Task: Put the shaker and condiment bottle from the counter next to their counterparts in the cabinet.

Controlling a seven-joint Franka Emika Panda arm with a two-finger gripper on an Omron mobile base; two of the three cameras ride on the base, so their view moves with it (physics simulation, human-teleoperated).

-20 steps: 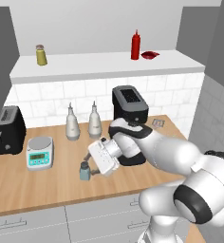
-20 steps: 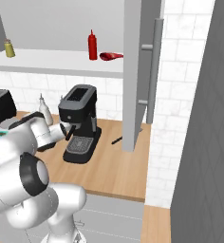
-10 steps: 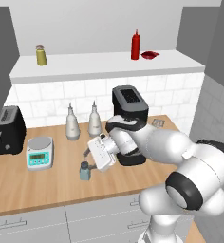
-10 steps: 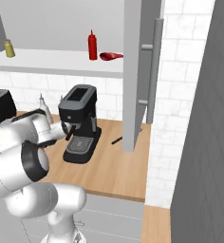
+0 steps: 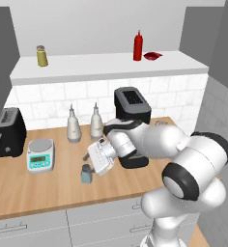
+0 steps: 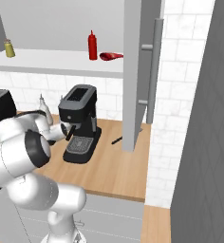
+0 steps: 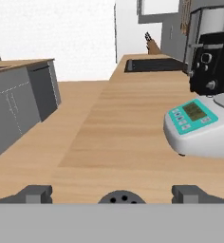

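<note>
The pincer (image 5: 88, 163) hangs with its jaws spread wide and grasping nothing, just above the shaker (image 5: 87, 174), which stands upright on the counter (image 5: 34, 190), a little in front of the coffee machine (image 5: 132, 107) and off toward the scale (image 5: 40, 155). In the hand view the two dark fingertips (image 7: 35, 193) rise on either side of the shaker's perforated grey cap (image 7: 116, 197), with bare wood showing between cap and each tip, so they stand apart from it. The white hand is tilted, reaching down from in front of the coffee machine. Two white pear-shaped bottles (image 5: 73, 125) stand side by side beside the coffee machine, by the tiled wall, and the white scale with its teal panel sits beyond them, with the black toaster (image 5: 6, 132) farthest from the machine. From the hand view the scale (image 7: 201, 129) lies to one side of the shaker with the toaster (image 7: 213, 61) behind it. The condiment bottle (image 5: 137, 46) stands upright on the white shelf board of the cabinet (image 5: 106, 66), directly above the coffee machine, and the red spoon (image 5: 152, 56) lies just beside it. The olive-yellow shaker (image 5: 42, 56) stands well apart from them at the other end of the shelf. From the right base view the red bottle (image 6: 92, 45) and spoon (image 6: 110, 56) sit above the coffee machine (image 6: 79, 122).
</note>
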